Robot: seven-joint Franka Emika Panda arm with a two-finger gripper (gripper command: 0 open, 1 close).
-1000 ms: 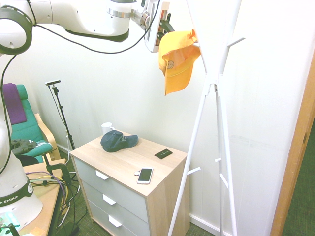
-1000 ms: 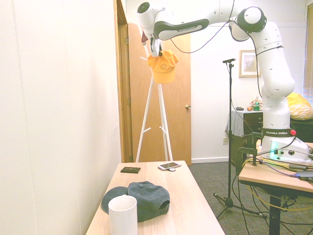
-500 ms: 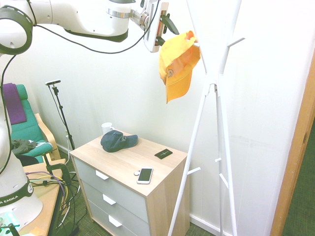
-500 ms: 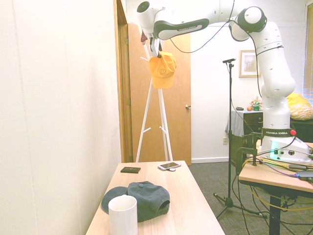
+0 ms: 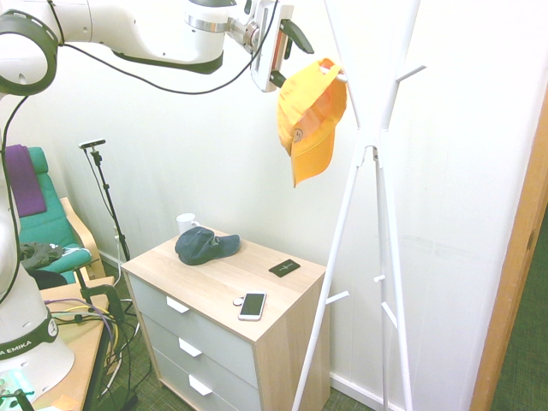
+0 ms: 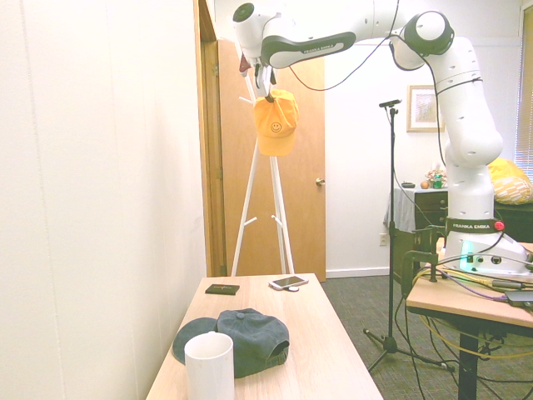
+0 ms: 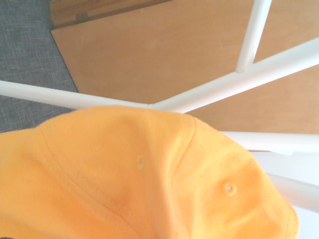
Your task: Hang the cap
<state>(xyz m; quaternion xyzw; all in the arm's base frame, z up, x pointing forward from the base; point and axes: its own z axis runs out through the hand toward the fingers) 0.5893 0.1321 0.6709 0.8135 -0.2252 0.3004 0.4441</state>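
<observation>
Cap (image 5: 310, 116) hangs on coat rack (image 5: 370, 145) peg, brim down. Hand (image 5: 291, 51) released, just beside cap crown. Risk: retreating finger snags fabric, drags cap off peg.

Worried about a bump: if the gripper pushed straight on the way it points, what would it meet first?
Most likely the yellow cap, hanging on the white coat stand just ahead of the gripper, whose jaws stand open. Beyond the cap comes the stand; depth is unclear.
</observation>
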